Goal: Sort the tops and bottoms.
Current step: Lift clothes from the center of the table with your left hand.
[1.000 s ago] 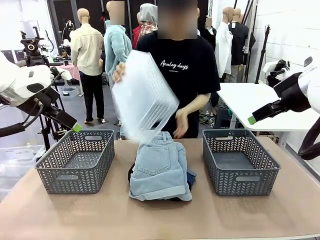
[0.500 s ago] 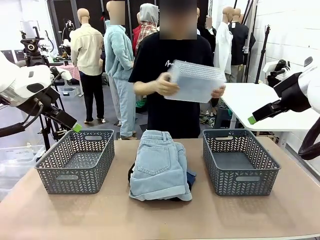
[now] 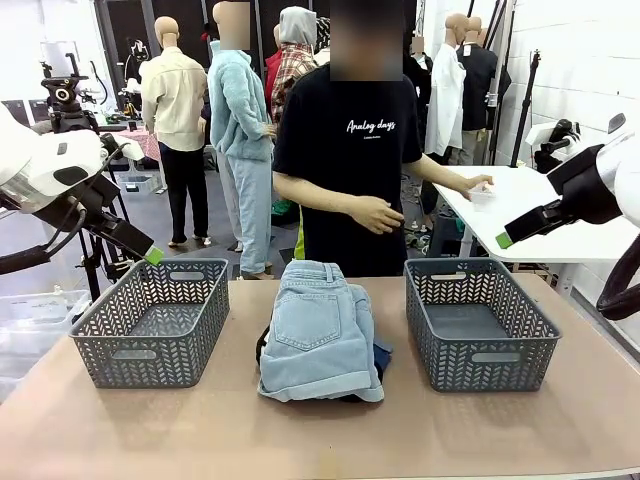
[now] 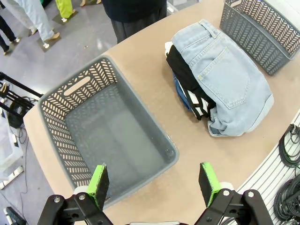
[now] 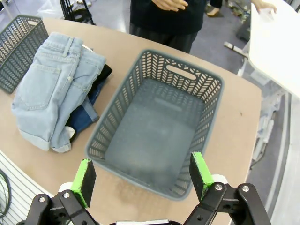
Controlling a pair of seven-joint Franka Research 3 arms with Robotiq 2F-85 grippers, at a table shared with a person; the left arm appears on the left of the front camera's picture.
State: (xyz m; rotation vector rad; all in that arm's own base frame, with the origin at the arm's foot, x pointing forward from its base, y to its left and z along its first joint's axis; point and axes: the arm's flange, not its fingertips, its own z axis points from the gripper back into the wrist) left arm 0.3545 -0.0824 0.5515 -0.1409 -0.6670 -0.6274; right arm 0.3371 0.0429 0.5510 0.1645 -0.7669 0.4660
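- The left jaws are standing wide open and empty, hanging over the near end of the left grey basket (image 4: 51, 117).
- The right jaws are also gaping, gripping nothing, hovering above the right grey basket (image 5: 117, 105).
- Between the baskets, the garments are lying stacked on the bench (image 3: 320, 440). The light denim bottoms (image 4: 225, 79) are covering the black top (image 4: 180, 70), the white black-edged top (image 4: 197, 101) and the darker denim bottoms (image 5: 82, 117).
- The person (image 3: 345, 150) is standing at the far side.
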